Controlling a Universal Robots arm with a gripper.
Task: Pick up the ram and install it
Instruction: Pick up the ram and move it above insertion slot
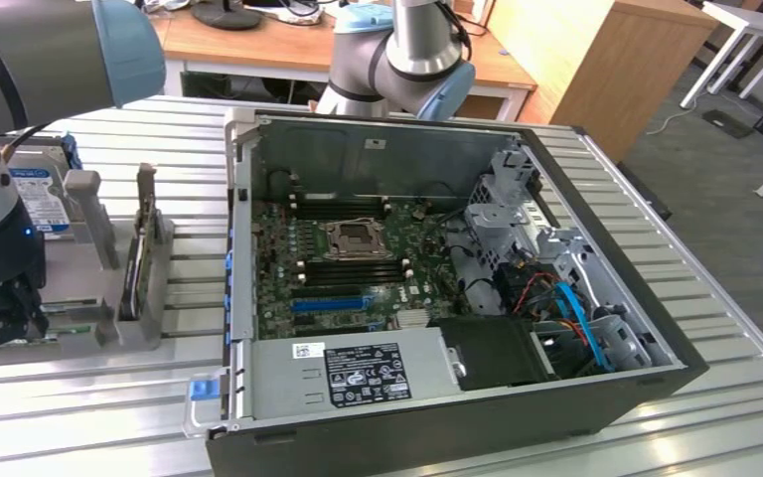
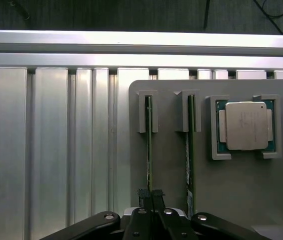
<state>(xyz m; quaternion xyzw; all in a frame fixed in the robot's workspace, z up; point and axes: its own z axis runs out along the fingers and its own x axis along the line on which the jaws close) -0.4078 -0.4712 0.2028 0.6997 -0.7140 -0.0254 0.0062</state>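
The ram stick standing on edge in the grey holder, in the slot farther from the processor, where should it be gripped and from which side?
Pinch the ram across its two flat faces along the exposed long edge, coming down from above. It stands on edge in the grey holder, so only that thin edge is free. The gripper is shut on it this way.

Centre frame in the exterior view, an open computer case (image 1: 488, 437) lies on the ribbed metal worktop (image 1: 90, 407), motherboard (image 1: 342, 268) exposed and a labelled power supply (image 1: 355, 373) along its lower edge. Far left, a hard drive (image 1: 37, 199) stands upright. In the wrist view, a processor (image 2: 245, 126) sits in a grey holder (image 2: 231, 185).
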